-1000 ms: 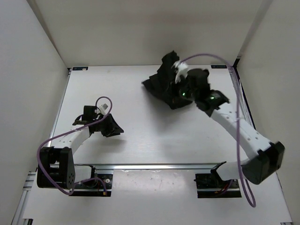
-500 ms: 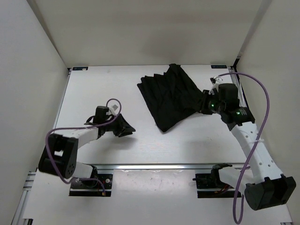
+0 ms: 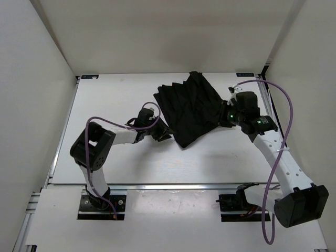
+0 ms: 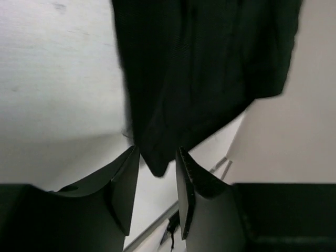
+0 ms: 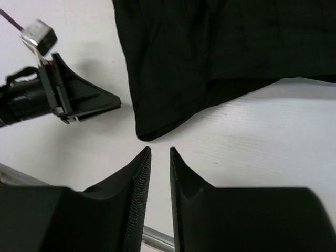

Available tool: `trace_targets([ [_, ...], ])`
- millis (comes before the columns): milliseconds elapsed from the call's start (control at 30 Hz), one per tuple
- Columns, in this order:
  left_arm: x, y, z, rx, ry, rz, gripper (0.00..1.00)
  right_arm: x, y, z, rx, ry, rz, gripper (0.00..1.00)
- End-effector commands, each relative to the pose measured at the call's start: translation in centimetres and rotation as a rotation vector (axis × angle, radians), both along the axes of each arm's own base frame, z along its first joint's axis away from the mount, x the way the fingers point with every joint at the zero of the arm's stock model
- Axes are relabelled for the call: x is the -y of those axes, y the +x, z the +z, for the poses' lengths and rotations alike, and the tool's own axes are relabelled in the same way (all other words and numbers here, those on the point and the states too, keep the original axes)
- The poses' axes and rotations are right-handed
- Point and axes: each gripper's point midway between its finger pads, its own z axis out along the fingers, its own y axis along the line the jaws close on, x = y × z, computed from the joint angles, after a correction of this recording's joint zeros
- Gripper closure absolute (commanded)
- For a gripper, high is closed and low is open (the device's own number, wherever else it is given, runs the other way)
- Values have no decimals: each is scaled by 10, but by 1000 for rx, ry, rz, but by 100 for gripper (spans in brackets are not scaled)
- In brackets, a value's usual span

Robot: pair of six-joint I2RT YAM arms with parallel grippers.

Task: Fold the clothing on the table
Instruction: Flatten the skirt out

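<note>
"How did the left arm (image 3: 121, 136) sit?"
"Low and stretched out, and the left gripper (image 4: 157, 152) had its jaws parted."
"And the right arm (image 3: 275, 152)?"
"Bent at the elbow. The right gripper (image 5: 159, 152) was tilted downward with its jaws a narrow slit apart, and the left gripper was ahead to its left."

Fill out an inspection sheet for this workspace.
Surface: white table, metal rail along its near edge.
Job's things: black clothing spread out, pleated, on the far right half.
Clutter: nothing seen.
Grippers: left pincer open at the clothing's near corner; right pincer open, empty, beside its right edge.
Cables: left arm's purple cable and right arm's purple cable loop loosely.
Surroundings: white walls on three sides.
</note>
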Motion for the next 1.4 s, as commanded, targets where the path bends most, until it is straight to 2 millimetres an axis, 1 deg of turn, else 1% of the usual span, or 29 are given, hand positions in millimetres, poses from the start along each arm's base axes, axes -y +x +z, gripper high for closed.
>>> trace_targets([
  [0,8,7,-14,-17,65,49,52,14,1,15,46,7,-53,74],
  [33,9,8,-15,-19,78,44,51,19,0,17,50,5,-67,74],
  [100,18,3,-28,-39,105,19,46,24,-1,17,49,-4,-87,74],
  [133,23,5,-24,-32,100,15,45,26,-1,16,47,-14,-94,75],
  [233,39,3,-33,-48,126,-23,45,30,-2,14,45,-16,-110,75],
  [267,47,2,-31,-38,117,-46,49,32,-2,13,45,-25,-111,75],
  [333,51,2,-35,-40,125,-55,64,34,-3,12,44,-23,-119,75],
  [367,51,3,-37,-42,127,-60,77,36,-5,9,30,-18,-128,76],
  [400,53,0,-37,-44,129,-68,94,36,-4,9,34,-20,-127,76],
  [433,51,0,-39,-41,139,-74,100,39,-3,8,35,-27,-135,76],
  [500,50,0,-37,-30,146,-84,100,46,1,6,39,-38,-158,77],
  [533,42,3,-36,-23,160,-88,100,51,3,5,41,-46,-178,77],
  [600,8,14,-32,-7,233,-49,100,60,7,-3,18,-46,-206,76],
  [633,-3,16,-31,-2,256,-34,100,63,11,1,29,-45,-215,77],
  [667,-40,32,-18,38,299,47,100,67,12,-4,10,-39,-225,76],
  [700,-52,33,-15,45,311,65,100,69,15,-8,-2,-40,-237,76],
  [733,-74,25,-25,24,355,82,100,68,15,-14,-23,-29,-235,77],
  [767,-100,33,-16,40,367,145,100,66,14,-20,-41,-26,-233,75],
  [800,-115,27,-15,42,376,168,100,65,15,-23,-41,-32,-231,74],
  [833,-135,23,-21,23,387,203,100,61,14,-28,-50,-21,-216,72],
  [867,-150,26,-17,32,380,235,100,56,14,-30,-58,-9,-205,71],
  [900,-160,16,-22,13,386,243,100,50,11,-44,-96,6,-187,70],
  [933,-164,5,-27,3,392,235,100,44,9,-48,-121,42,-174,71],
  [967,-165,6,-24,15,381,242,100,42,8,-56,-154,53,-169,71],
  [1033,-162,-9,-33,-2,390,215,100,27,1,-79,-247,97,-120,71],
  [1067,-161,-14,-34,-2,395,206,100,25,-2,-86,-279,109,-116,71],
  [1200,-153,-20,-34,8,409,163,100,-14,-22,-107,-448,288,15,64],
  [1267,-153,-23,-34,-3,403,154,100,-29,-28,-118,-496,290,47,62],
  [1367,-157,-28,-36,-13,410,153,100,-34,-33,-132,-537,275,34,61],
])
